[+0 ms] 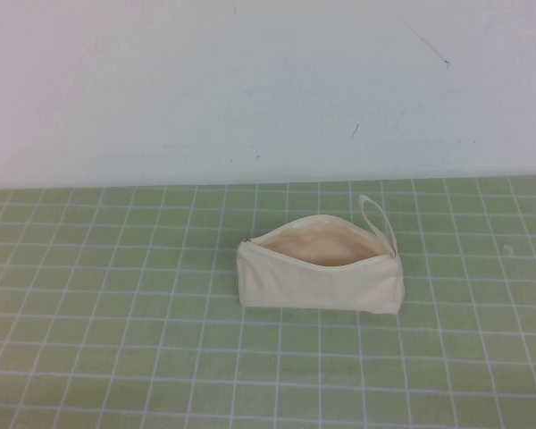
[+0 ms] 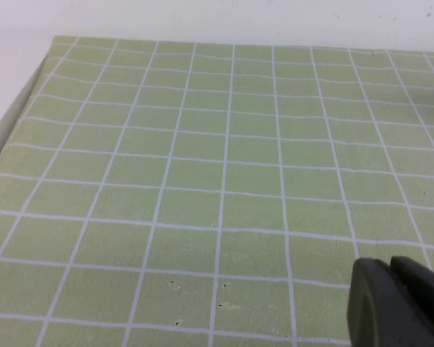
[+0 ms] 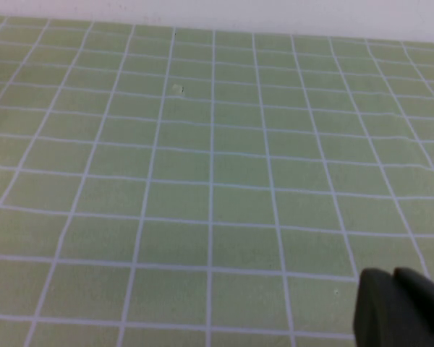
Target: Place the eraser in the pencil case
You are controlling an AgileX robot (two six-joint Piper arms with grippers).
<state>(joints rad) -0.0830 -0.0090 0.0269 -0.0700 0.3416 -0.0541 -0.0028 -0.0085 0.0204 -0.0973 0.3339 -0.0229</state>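
Eraser cannot be found in any of the three views; whether it already lies inside the pencil case cannot be told, since only pale beige lining is seen through the mouth. Were it a small block, as the task suggests, it is judged to be light and stiff, best taken across its two long sides with a narrow pinch. The pencil case is set on the green gridded desk, slightly toward three o'clock of the middle of the high view, lying lengthwise with its zip mouth gaping upward and its loop strap standing out at about one o'clock from the body. Soft, light fabric is suggested by the sagging front wall, so the pouch is likely to slide or collapse if pushed; a drop straight down into the opening is judged safer than any contact with the rim. The left claw is seen only as a dark tip at the corner of its wrist view, over bare mat, and holds nothing visible; its spread cannot be told. The right claw is shown likewise, over bare mat, nothing visible in it, spread not discernible. Neither arm appears in the high view.
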